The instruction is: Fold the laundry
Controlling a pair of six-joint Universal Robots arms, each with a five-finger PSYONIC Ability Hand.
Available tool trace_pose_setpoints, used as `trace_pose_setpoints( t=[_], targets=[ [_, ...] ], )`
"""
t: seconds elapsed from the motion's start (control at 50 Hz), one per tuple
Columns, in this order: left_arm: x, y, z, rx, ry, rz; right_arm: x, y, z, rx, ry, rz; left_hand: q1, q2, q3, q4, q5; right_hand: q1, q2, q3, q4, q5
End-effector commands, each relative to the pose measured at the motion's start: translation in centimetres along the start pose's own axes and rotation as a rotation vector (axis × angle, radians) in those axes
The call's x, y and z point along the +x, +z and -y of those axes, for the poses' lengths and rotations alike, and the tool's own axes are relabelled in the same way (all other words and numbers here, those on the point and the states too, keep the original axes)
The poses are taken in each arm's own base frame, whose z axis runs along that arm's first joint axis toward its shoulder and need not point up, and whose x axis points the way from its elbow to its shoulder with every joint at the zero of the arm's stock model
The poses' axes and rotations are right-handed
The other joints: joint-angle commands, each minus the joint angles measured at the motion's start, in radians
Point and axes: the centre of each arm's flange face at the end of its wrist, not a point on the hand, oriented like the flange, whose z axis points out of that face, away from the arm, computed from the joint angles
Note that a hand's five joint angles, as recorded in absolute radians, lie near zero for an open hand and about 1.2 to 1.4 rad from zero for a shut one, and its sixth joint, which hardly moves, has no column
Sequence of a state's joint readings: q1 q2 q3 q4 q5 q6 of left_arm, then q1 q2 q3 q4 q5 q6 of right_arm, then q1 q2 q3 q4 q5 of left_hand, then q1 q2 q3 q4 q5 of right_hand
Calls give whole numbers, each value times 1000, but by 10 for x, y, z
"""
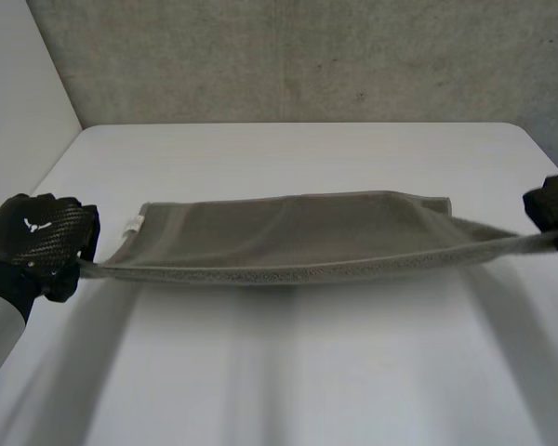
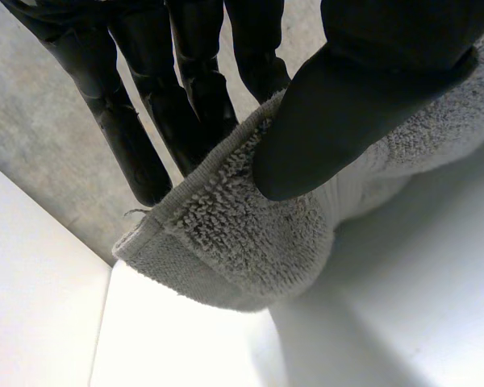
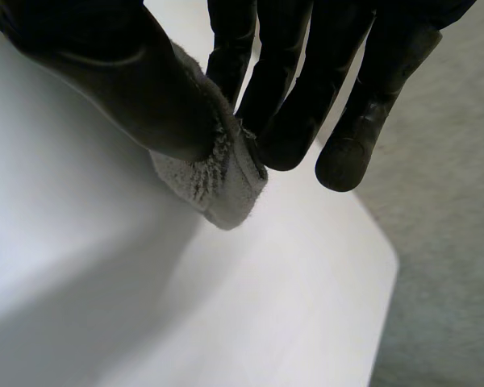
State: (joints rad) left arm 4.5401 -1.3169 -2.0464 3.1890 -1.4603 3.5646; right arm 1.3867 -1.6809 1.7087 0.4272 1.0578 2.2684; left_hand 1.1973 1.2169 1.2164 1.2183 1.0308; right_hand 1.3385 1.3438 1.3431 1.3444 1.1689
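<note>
A grey towel (image 1: pixel 288 237) hangs stretched between my two hands above the white table (image 1: pixel 288 372), its near edge pulled taut and its far edge sagging toward the table. My left hand (image 1: pixel 37 242) pinches the towel's left near corner (image 2: pixel 234 234) between thumb (image 2: pixel 323 121) and fingers (image 2: pixel 137 121). At the view's right edge my right hand (image 1: pixel 553 212) pinches the right near corner (image 3: pixel 218 177) between its thumb (image 3: pixel 105 81) and fingers (image 3: pixel 282 97). A small white label (image 1: pixel 133 223) shows at the towel's far left corner.
A grey carpet-like wall (image 1: pixel 307 56) rises behind the table's far edge. A white side wall (image 1: pixel 19 93) stands at the left. The table's rounded far right corner (image 1: pixel 525 135) lies close to my right hand.
</note>
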Motion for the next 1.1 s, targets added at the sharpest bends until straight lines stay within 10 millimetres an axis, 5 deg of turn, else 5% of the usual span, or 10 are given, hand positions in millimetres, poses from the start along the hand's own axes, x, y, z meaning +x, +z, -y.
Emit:
trace_pose_setpoints(
  t=[0.02, 0.32, 0.48, 0.58, 0.72, 0.8, 0.92, 1.0, 1.04, 1.1],
  targets=[
    [8, 26, -26, -110, -16, -49, -4, 37, -37, -135, 0, 116, 199, 179, 180, 178, 191, 58, 52, 53, 52, 53],
    [17, 119, -49, -154, -14, -89, -24, 97, -37, -225, -120, 132, 199, 179, 180, 178, 191, 58, 52, 53, 52, 53],
    [-1, 167, -10, 15, -3, -19, -6, 126, 2, -63, -177, -27, 199, 179, 180, 178, 191, 58, 52, 53, 52, 53],
    [-11, 184, 31, 188, 6, 40, 40, 145, 54, 219, -86, -313, 199, 179, 180, 178, 191, 58, 52, 53, 52, 53],
    [-31, 173, 81, 437, -77, 268, 64, 130, 81, 483, 128, -510, 199, 179, 180, 178, 191, 58, 52, 53, 52, 53],
    [-60, 130, 112, 778, -239, 447, 68, 90, 101, 623, 149, -528, 199, 179, 180, 178, 191, 58, 52, 53, 52, 53],
    [-30, 136, 61, 572, -159, 199, 6, 117, 44, 213, 134, -119, 199, 179, 180, 178, 191, 58, 52, 53, 52, 53],
    [-7, 141, 21, 368, -155, 67, -14, 116, 27, 98, 57, -34, 199, 179, 180, 178, 191, 58, 52, 53, 52, 53],
    [5, 142, -20, 157, -172, 2, -24, 116, 15, 46, 4, 12, 199, 179, 180, 178, 191, 58, 52, 53, 52, 53],
    [11, 139, -36, 67, -181, -25, -36, 115, -1, -19, -87, 58, 199, 179, 180, 178, 191, 58, 52, 53, 52, 53]
  ],
)
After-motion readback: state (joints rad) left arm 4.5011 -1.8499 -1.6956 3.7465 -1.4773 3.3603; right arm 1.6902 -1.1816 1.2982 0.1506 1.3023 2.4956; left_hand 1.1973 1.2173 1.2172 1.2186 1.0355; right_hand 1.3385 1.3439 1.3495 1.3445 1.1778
